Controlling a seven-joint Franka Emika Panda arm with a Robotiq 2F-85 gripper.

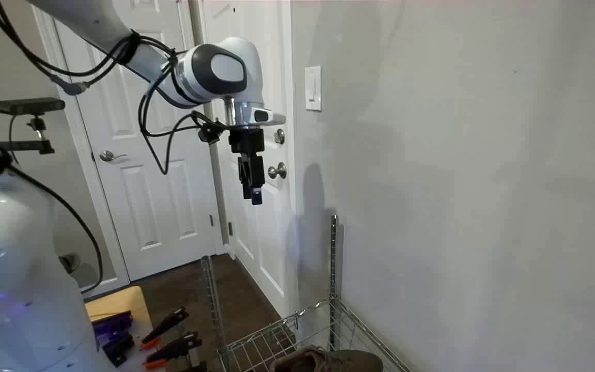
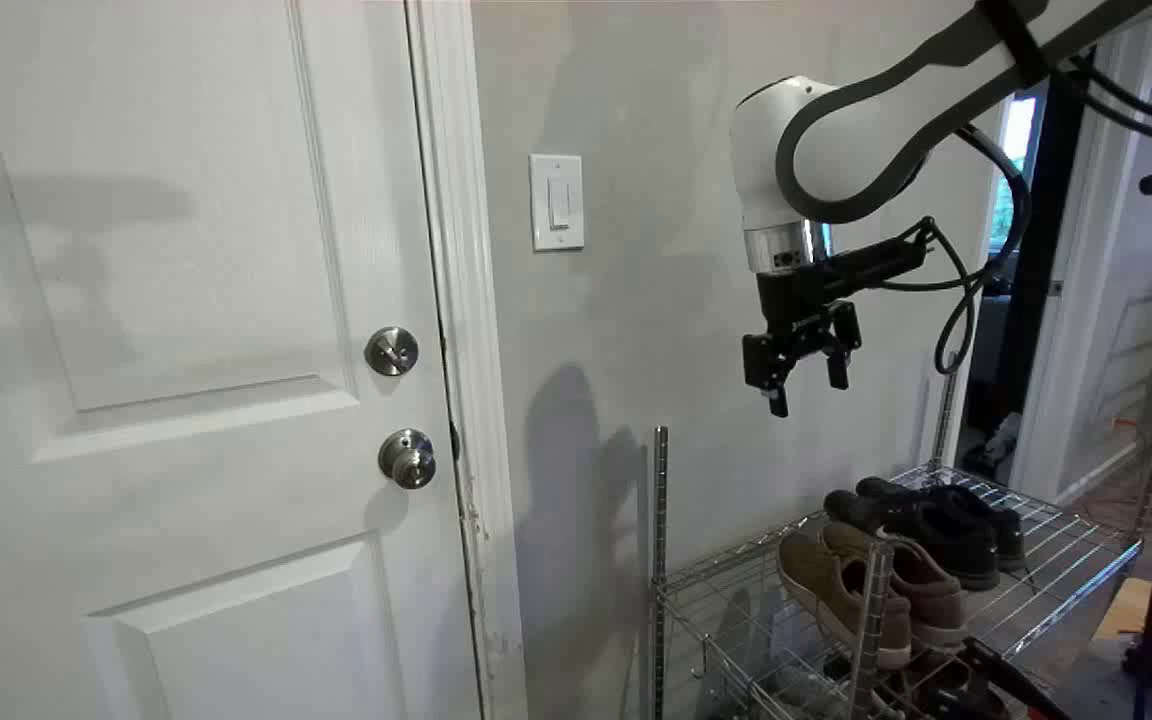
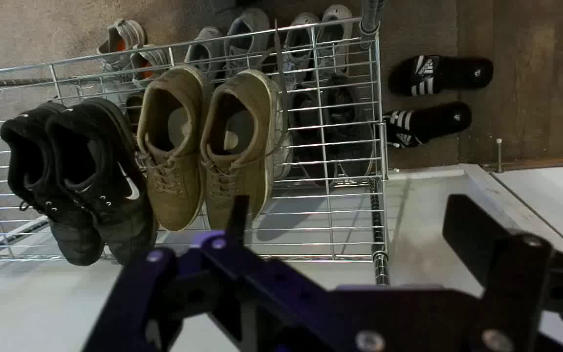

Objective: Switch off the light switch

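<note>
Wrist view: spread gripper [image 3: 346, 203] points down toward a wire rack [image 3: 378, 215]

In both exterior views the light switch [image 1: 313, 88], an upright white plate with a rocker [image 2: 559, 203] at its centre, sits on the grey wall [image 1: 483, 181], just beside the white frame [image 2: 451, 150] of a panelled door [image 2: 166, 290]. Which way the rocker is pressed, I cannot tell. On that door, lower than the plate, is a round silvery knob [image 2: 407, 459], with a round lock [image 2: 391, 351] just above it.

The gripper hangs well apart from the light switch, its tips lower than the plate. In an exterior view the two fingers [image 2: 839, 372] stand wide apart, and the wrist view agrees: they flank a broad gap through which part of the rack and the wall behind it show. The white arm [image 2: 856, 150] reaches in from above.

Below, in the wrist view, a pair of black shoes [image 3: 120, 215] and a pair of brown lace-up shoes [image 3: 176, 195] stand side by side on the rack, toes toward the wall. Paler shoes [image 3: 135, 33] show along the edge opposite the wall. Two black slides [image 3: 457, 73] with white stripes lie on the floor [image 3: 530, 112] just beyond the rack's end. In an exterior view, clamps [image 1: 173, 349] with orange tips lie near the lower part of the arm, and a black camera [image 1: 31, 106] is mounted higher up.
</note>
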